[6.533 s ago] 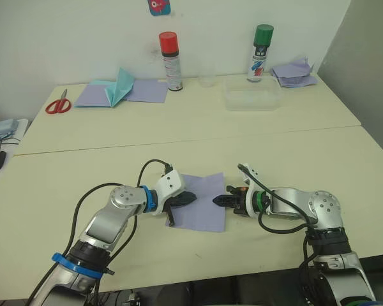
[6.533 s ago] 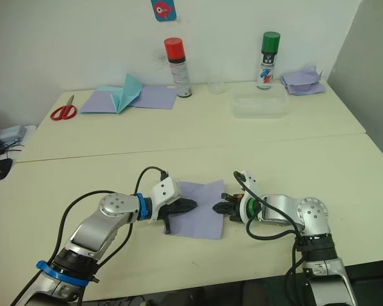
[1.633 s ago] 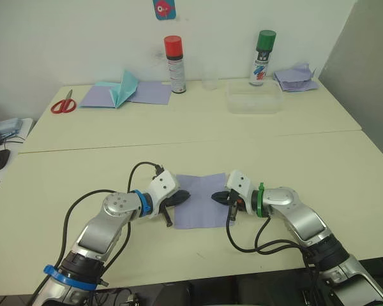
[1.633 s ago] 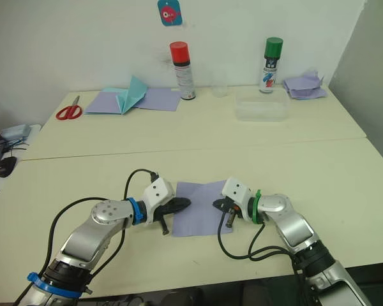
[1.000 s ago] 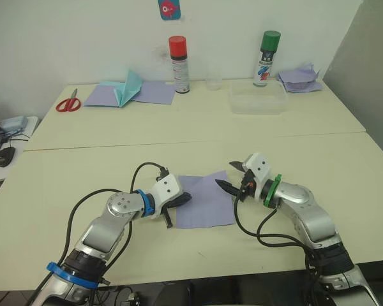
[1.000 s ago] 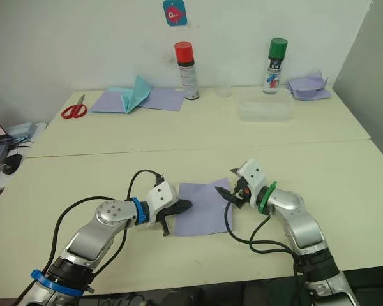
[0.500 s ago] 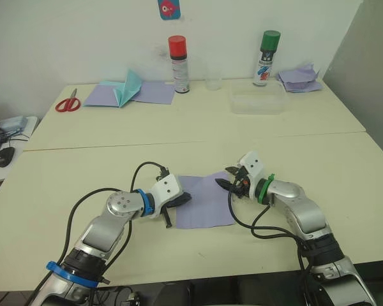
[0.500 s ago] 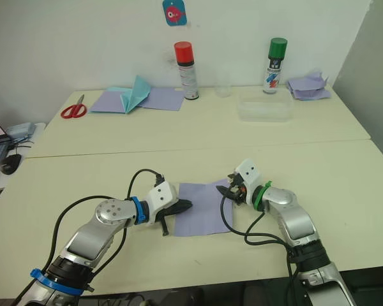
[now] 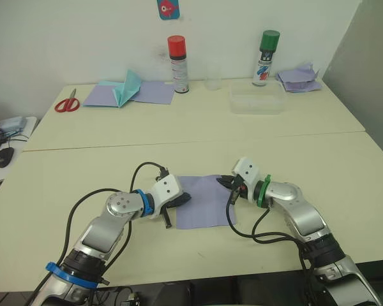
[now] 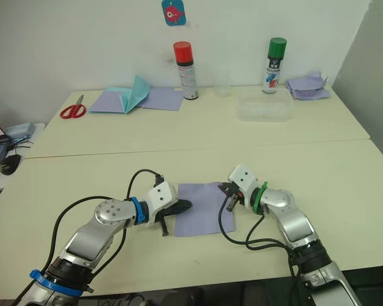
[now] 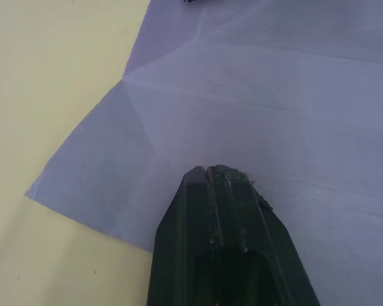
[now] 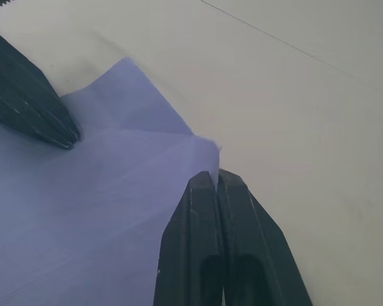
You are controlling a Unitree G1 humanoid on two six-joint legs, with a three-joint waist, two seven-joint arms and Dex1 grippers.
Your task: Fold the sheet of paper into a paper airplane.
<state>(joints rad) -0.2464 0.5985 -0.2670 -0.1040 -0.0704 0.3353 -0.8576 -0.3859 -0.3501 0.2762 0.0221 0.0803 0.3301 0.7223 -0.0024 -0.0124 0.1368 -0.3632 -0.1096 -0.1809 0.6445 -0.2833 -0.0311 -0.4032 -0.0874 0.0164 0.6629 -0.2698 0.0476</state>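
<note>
The sheet of paper [image 9: 203,201], pale lavender and creased, lies flat on the cream table [image 9: 76,172] between my two grippers. My left gripper [image 9: 187,197] is shut, and its fingertips [image 11: 218,172] rest on the sheet's left part. At the sheet's far right corner my right gripper [image 9: 224,183] is shut, with its fingertips [image 12: 215,176] closed on the paper's edge just behind the corner tip. That corner looks slightly raised. In the right wrist view the left gripper [image 12: 69,135] lies across the sheet.
Along the table's back stand red scissors [image 9: 67,104], a teal pointed paper shape [image 9: 124,88] on flat lavender sheets [image 9: 150,93], a red-capped can [image 9: 177,56], a green-capped can [image 9: 265,50], a clear tub [image 9: 256,101] and a heap of lavender sheets [image 9: 297,78].
My right gripper has moved from above the sheet's right edge down to its far right corner and closed there. The left gripper has stayed on the sheet.
</note>
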